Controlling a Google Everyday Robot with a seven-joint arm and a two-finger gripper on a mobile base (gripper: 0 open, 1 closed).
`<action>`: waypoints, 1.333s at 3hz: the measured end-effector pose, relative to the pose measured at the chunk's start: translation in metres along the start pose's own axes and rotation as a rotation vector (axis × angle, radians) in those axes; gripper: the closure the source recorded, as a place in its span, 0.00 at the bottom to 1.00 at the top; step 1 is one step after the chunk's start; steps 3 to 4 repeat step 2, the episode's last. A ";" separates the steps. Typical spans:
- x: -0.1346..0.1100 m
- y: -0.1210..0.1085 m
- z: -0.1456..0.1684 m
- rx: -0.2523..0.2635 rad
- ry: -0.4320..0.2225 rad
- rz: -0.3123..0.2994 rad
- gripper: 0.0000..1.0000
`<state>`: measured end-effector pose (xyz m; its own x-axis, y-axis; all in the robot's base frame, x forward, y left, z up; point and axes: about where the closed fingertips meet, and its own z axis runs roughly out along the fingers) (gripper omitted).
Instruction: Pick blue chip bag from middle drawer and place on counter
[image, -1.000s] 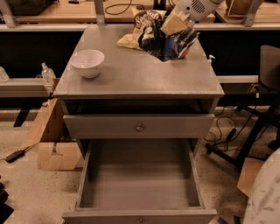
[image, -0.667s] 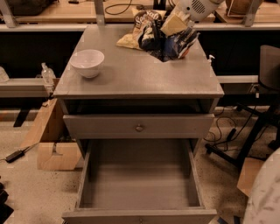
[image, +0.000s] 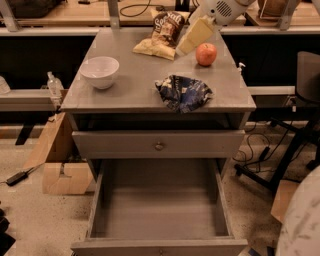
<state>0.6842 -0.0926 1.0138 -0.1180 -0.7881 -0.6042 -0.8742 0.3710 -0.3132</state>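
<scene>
- Now, we see the blue chip bag (image: 183, 92) lying crumpled on the counter (image: 135, 85), near its front edge and right of its middle.
- We find the pincer (image: 194, 36) over the counter's back right part, at the end of a white arm (image: 222, 9); we cannot tell whether it is clenched or released.
- A red apple (image: 206, 54) sits on the counter just beside the pincer, apart from the blue chip bag.
- A tan-and-brown chip bag (image: 161, 34) lies at the counter's back edge, and a white bowl (image: 100, 71) stands on its left side.
- Below the counter, we see the middle drawer (image: 160, 210) pulled out, showing its flat grey floor.
- Between it and the counter sits another drawer front (image: 125, 145) with a small round knob.
</scene>
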 end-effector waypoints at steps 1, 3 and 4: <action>0.000 0.000 0.001 -0.002 0.000 0.000 0.00; 0.000 0.000 0.001 -0.002 0.000 0.000 0.00; 0.000 0.000 0.001 -0.002 0.000 0.000 0.00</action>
